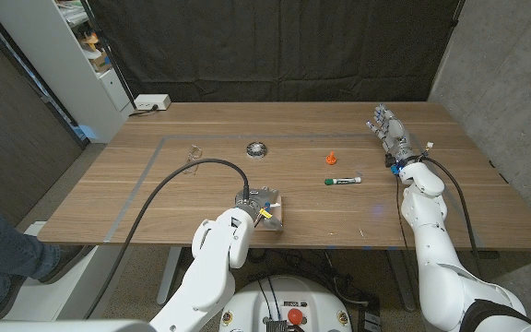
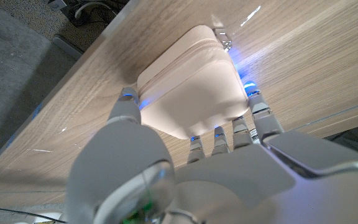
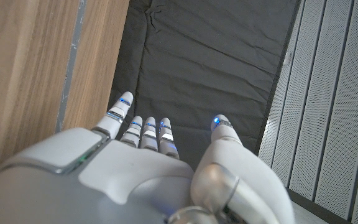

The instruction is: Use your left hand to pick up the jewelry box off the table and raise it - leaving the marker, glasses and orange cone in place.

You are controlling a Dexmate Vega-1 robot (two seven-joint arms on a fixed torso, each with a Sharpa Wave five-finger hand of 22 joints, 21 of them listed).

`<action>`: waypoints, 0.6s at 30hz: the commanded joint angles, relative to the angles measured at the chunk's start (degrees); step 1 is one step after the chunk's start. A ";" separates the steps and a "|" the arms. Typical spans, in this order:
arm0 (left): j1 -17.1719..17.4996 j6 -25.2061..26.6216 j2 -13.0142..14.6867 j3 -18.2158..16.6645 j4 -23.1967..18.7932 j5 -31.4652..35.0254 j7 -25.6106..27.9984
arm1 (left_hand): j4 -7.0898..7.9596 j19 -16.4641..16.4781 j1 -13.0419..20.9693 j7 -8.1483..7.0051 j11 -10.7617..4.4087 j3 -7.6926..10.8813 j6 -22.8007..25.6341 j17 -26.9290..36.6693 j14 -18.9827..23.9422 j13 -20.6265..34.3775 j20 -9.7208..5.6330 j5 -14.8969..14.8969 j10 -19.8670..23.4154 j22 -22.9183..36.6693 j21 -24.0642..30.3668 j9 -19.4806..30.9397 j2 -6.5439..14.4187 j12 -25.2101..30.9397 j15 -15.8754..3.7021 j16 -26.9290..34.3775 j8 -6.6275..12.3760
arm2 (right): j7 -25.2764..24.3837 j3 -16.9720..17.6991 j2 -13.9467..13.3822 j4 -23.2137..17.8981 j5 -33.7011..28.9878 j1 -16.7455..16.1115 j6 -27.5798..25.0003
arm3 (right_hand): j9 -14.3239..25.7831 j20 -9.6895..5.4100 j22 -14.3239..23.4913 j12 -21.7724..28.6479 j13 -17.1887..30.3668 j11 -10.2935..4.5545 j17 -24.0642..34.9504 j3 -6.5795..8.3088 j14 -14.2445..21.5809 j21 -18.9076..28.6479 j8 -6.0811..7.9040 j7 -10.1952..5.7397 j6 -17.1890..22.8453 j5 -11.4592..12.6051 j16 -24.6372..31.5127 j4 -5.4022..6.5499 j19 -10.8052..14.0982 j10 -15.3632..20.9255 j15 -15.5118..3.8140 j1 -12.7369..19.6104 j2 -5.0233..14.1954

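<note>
Fingers [image 2: 252,99] of my left hand [image 1: 247,210] clamp the pale jewelry box [image 2: 191,84] at the bench [image 1: 201,198] near edge. I should lift straight up, grip steady. Right hand [image 1: 390,129] waits, fingers apart.

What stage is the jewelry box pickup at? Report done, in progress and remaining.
Done: the left hand has reached the jewelry box near the table's front edge.
In progress: its fingers flank the box; lift-off unclear.
Left: raising it. The marker, glasses and orange cone sit apart; the right hand holds nothing.
</note>
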 commanded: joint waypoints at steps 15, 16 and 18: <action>-3.36 1.79 0.94 0.16 1.88 -4.55 1.60 | 0.16 4.86 10.67 3.02 -0.96 1.09 6.54 1.15 3.26 0.53 -1.29 -0.79 4.38 0.32 1.04 0.16 7.84 1.93 -0.62 1.86 0.08 | -0.67 -0.41 -0.38 2.32 -0.73 1.37 0.23 | 0.21 0.42 0.27 0.52 0.26 -0.24 0.16 -0.04 0.17 0.44 0.23 -0.44 0.36 0.14 0.07 -0.23 0.01 0.35 0.44 -0.30 -0.04; -3.44 1.81 1.02 0.14 1.87 -4.73 1.74 | 0.15 5.21 11.11 3.38 -1.05 1.13 6.63 1.27 3.73 0.58 -1.30 -0.78 5.00 0.33 1.14 0.15 7.97 2.17 -0.88 2.12 0.00 | -0.71 -0.42 -0.38 2.27 -0.74 1.36 0.20 | 0.21 0.41 0.27 0.50 0.26 -0.34 0.16 -0.04 0.17 0.45 0.24 -0.42 0.37 0.14 0.07 -0.22 0.03 0.32 0.44 -0.31 -0.03; -3.69 1.83 1.22 0.07 1.83 -5.12 1.69 | 0.16 5.44 11.34 3.56 -1.20 1.13 6.70 1.35 4.02 0.61 -1.30 -0.79 5.22 0.34 1.21 0.15 8.04 2.26 -0.99 2.28 -0.04 | -0.75 -0.44 -0.40 2.17 -0.76 1.35 0.14 | 0.21 0.43 0.27 0.49 0.26 -0.36 0.15 -0.05 0.18 0.45 0.25 -0.39 0.40 0.14 0.08 -0.24 0.03 0.28 0.45 -0.30 -0.05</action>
